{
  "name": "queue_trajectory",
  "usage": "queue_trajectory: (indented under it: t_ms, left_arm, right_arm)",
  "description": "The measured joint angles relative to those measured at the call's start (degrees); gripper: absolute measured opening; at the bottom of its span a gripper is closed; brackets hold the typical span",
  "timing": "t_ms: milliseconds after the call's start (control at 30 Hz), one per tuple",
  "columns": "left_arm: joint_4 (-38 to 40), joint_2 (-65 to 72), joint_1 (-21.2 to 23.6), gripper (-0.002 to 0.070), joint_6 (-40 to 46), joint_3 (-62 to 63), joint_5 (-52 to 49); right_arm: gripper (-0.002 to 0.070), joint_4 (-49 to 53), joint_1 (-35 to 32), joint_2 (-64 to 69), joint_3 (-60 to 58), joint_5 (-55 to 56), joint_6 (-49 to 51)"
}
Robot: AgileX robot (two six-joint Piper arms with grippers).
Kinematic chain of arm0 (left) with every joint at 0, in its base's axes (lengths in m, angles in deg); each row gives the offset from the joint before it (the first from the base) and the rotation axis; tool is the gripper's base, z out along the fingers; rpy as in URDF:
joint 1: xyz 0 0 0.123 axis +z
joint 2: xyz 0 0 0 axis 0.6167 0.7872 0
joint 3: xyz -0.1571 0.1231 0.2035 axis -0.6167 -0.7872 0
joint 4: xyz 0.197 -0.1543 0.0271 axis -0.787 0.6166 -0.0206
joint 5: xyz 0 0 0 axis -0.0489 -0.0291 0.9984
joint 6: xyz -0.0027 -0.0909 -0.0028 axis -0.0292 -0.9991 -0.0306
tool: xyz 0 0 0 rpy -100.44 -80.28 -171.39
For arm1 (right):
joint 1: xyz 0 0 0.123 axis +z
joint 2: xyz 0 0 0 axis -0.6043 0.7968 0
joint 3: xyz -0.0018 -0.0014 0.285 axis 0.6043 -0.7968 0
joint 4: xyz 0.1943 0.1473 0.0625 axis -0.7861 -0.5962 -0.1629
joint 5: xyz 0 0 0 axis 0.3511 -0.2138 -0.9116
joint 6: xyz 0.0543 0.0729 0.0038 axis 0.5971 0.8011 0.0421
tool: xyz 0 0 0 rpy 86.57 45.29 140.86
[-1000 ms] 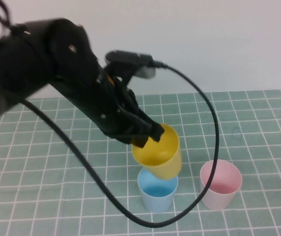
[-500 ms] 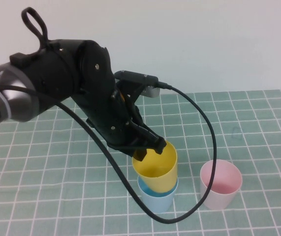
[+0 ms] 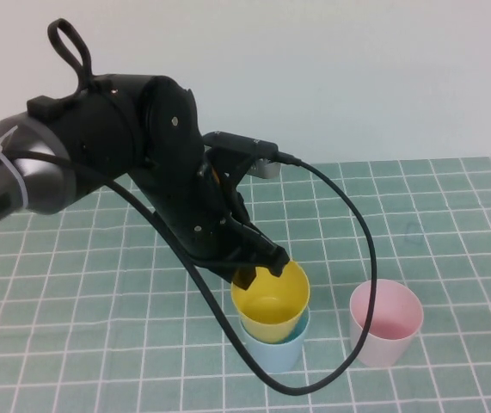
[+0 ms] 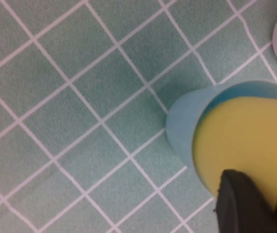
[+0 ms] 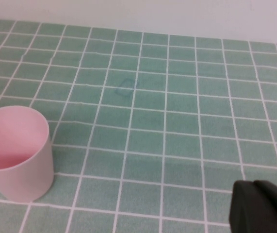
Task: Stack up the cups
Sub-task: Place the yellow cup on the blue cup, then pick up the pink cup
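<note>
Yellow cup (image 3: pixel 270 299): nested mouth-up inside the blue cup, near the front edge of the mat, about midway along it; its upper part shows above the blue rim.
Yellow cup axis: long axis roughly vertical, leaning slightly toward the mat's left side, open mouth facing up; in the left wrist view (image 4: pixel 245 145) its wall sits inside the blue rim.
Blue cup (image 3: pixel 276 348): upright on the mat, mouth up, holding the yellow cup; only its rim and lower wall show in the high view, and its rim also shows in the left wrist view (image 4: pixel 187 121).
Pink cup (image 3: pixel 386 323): upright, mouth up, empty, standing apart from the stacked pair toward the mat's right side, near the front edge; also seen in the right wrist view (image 5: pixel 12 153).
Left gripper (image 3: pixel 255 265): reaching down from the left arm to the yellow cup's rim on its rear-left side; its fingers are starting to let go of that rim, one dark fingertip (image 4: pixel 240 201) showing against the cup wall.
Right gripper (image 5: pixel 262 206): only a dark edge of it shows in the right wrist view, above bare mat to the right of the pink cup; its fingers are shut on nothing.
Mat (image 3: pixel 451 206): green with a white grid, covering the table.
Cable (image 3: pixel 374 249): black, looping from the left arm's wrist down past the cups toward the front edge.
</note>
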Motion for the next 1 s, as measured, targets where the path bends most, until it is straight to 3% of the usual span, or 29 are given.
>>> queue_trajectory:
  t_ms: [133,367,467,667,867,1000]
  left_arm:
    - [-0.3,0.0,0.0,0.0144,-0.1,0.0,0.1]
    - [-6.7,-2.3,0.0,0.0177,-3.1,0.0,-0.2]
    - [-10.5,-5.2,0.0,0.0151,-5.8,0.0,0.5]
    - [-15.7,-14.0,0.0,0.002,-10.3,0.0,5.9]
    - [-16.7,-24.9,0.0,0.0001,-12.4,-6.6,16.1]
    - [-18.0,-33.0,0.0,-0.0001,-14.0,-17.4,24.8]
  right_arm:
    - [-0.0001,0.0,0.0,0.0,0.0,0.0,0.3]
    - [-0.0001,0.0,0.0,0.0,2.4,-4.3,0.4]
    - [-0.0001,0.0,0.8,0.1,5.8,-8.7,-0.1]
    - [-0.0001,-0.1,4.5,5.2,15.6,-21.8,-1.9]
    - [0.0004,-1.6,8.6,16.4,24.4,-30.6,-5.4]
    - [0.0063,-3.7,10.9,27.2,29.4,-33.0,-7.2]
